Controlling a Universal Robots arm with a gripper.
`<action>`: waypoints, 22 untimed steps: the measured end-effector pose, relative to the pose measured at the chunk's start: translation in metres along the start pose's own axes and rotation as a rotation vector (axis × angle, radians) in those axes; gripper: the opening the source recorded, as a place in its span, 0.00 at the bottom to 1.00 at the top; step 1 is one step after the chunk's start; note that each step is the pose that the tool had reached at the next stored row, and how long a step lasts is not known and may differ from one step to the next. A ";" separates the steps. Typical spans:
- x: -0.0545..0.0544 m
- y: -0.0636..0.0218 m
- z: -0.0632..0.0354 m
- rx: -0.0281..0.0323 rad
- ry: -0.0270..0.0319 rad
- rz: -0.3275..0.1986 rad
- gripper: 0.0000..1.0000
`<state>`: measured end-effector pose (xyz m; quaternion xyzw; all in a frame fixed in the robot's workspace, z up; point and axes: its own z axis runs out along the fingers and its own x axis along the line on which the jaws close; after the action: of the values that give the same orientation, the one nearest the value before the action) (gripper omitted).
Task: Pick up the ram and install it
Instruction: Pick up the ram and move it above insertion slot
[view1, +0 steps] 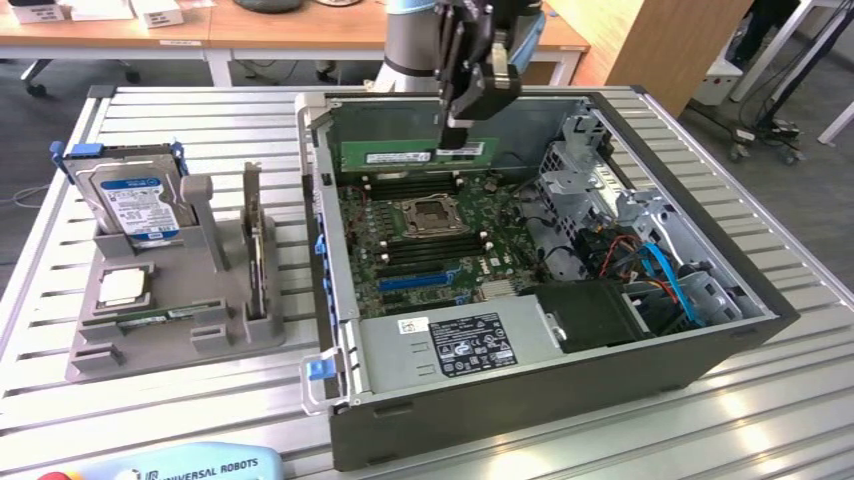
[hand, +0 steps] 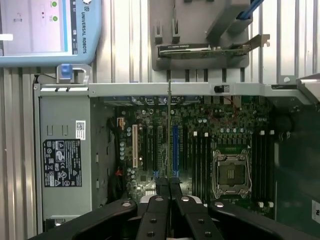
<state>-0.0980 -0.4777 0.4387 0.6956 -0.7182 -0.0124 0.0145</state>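
Observation:
The ram (view1: 414, 153), a long green stick with a white label, hangs level above the far side of the motherboard (view1: 414, 245) inside the open computer case (view1: 534, 400). My gripper (view1: 457, 135) is shut on its right end from above. In the wrist view the ram (hand: 169, 130) appears edge-on as a thin line running out from the fingertips of the gripper (hand: 169, 186), over the board's slots. Black memory slots (hand: 200, 160) lie on both sides of the processor socket (hand: 231, 172), which the exterior view also shows (view1: 434, 215).
A grey holder (view1: 174, 320) beside the case carries a silver hard drive (view1: 134, 200), a square processor chip (view1: 123, 287) and an upright card (view1: 251, 235). The power supply (view1: 454, 345) fills the case's near corner. A teach pendant (view1: 187, 465) lies at the table's front edge.

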 end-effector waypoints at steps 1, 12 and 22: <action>0.000 -0.0043 -0.0002 0.0000 0.0000 0.000 0.12; -0.002 -0.0511 -0.0018 0.0000 0.0001 0.000 0.12; -0.002 -0.0617 -0.0020 0.0001 -0.0001 0.000 0.12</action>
<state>-0.0363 -0.4772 0.4384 0.6957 -0.7181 -0.0124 0.0145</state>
